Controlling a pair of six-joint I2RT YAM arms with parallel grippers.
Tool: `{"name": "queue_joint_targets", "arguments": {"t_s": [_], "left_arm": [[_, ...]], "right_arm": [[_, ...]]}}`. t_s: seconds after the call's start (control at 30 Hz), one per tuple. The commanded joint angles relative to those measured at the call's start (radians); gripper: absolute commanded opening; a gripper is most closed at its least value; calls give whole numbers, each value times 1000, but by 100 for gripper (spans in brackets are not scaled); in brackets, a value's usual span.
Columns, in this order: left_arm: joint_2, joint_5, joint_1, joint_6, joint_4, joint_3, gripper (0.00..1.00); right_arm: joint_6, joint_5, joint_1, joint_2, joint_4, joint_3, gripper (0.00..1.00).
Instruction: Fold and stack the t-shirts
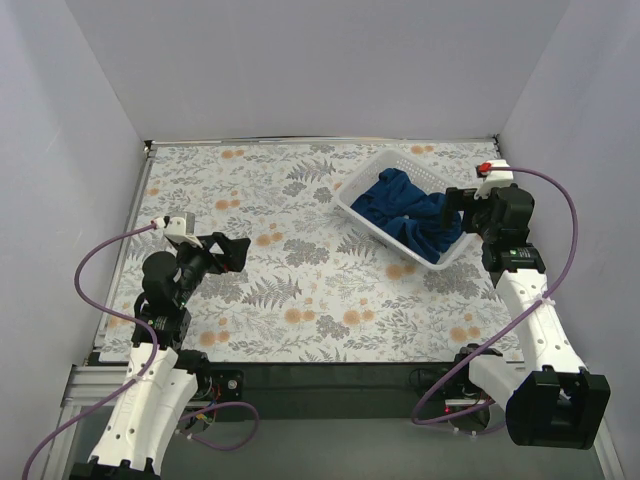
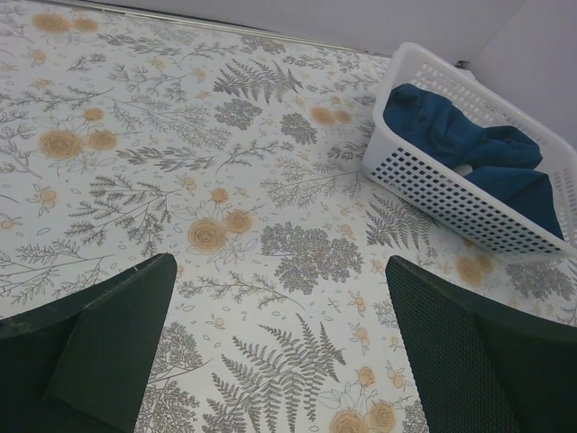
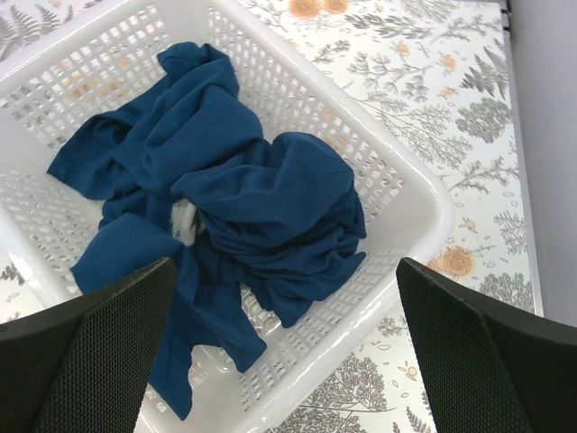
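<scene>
Basket (image 1: 352, 203), crumpled blue t-shirts (image 1: 408, 212) inside

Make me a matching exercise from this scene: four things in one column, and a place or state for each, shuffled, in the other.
Column one:
1. basket
2. blue t-shirts
3. left gripper
4. right gripper

Column two:
A. crumpled in a heap
B. open, over bare tablecloth
C. open, above the basket
D. white, with perforated walls

Pairs: 1-D, 2-A, 3-B, 4-C.
</scene>
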Motion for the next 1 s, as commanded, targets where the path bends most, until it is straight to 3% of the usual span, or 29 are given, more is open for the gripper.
{"name": "queue_joint_targets", "arguments": {"t_s": [0.0,0.1,0.17,0.2,0.4,0.73,0.8,0.9,0.97], "left_arm": [[-10,-65,1,16,-21,18,95],[5,-56,1,19,-18,21,95],[13,-48,1,19,-19,24,95],[13,-47,1,20,-19,24,95],[10,-30,1,19,-19,21,95],[19,-11,1,17,-12,20,95],[18,-8,1,17,-9,20,95],[18,-5,1,16,-9,18,95],[15,-2,-1,16,-9,18,95]], "right_arm": [[-86,-139,-3,-3,39,50,99],[-423,-421,11,-7,-26,53,98],[-584,-387,80,10,-135,92,98],[-641,-440,82,23,-190,118,98],[-691,-436,80,291,-381,291,98],[-593,-394,135,606,-412,443,96],[-557,-315,146,674,-384,463,89],[-484,-203,143,755,-335,518,65],[-464,-196,140,781,-332,557,37]]}}
